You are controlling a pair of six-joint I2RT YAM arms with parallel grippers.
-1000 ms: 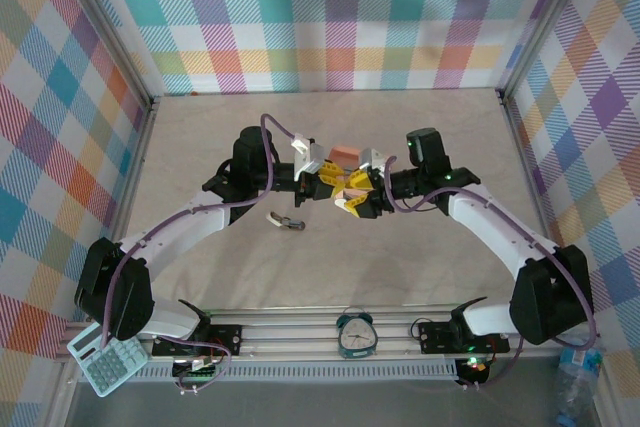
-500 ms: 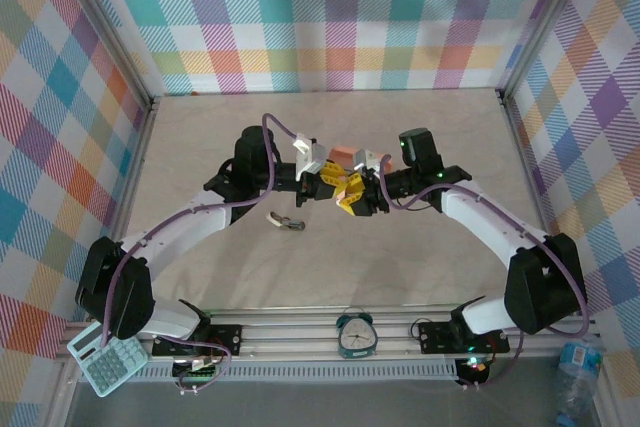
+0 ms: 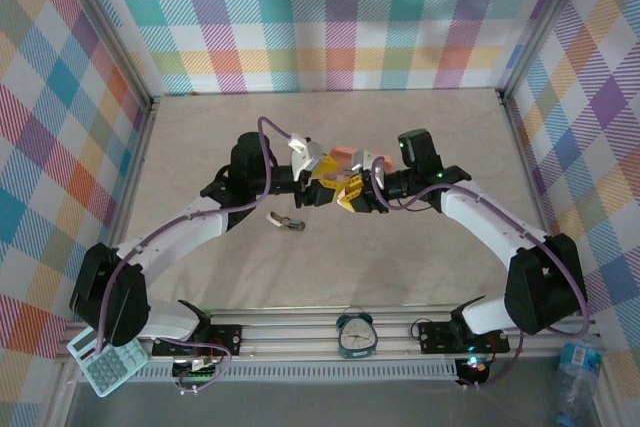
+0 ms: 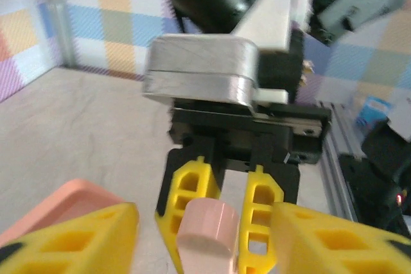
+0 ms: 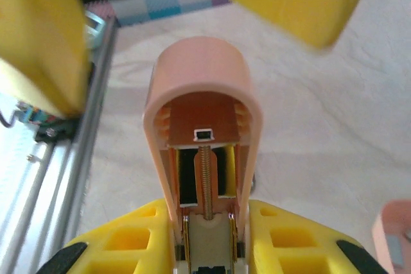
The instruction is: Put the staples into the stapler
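A small pink stapler (image 5: 199, 75) is held above the table's middle, its lid swung up so the spring and the magazine show. My right gripper (image 5: 205, 217) is shut on its lower body, one yellow finger pressed to each side. My left gripper (image 4: 204, 248) faces it, open, with its yellow fingers (image 4: 70, 235) spread wide on either side of the stapler's rounded end (image 4: 207, 226) and clear of it. From above, the left gripper (image 3: 325, 184) and right gripper (image 3: 355, 193) meet nose to nose. The staples are hidden from me.
A pink box (image 3: 343, 154) lies just behind the grippers. A small grey-and-dark object (image 3: 285, 219) rests on the table in front of the left arm. A clock (image 3: 354, 333) stands on the front rail, a calculator (image 3: 108, 365) at the near left.
My left gripper has opened and let go of the stapler. My right gripper has shifted slightly left and shut on it.
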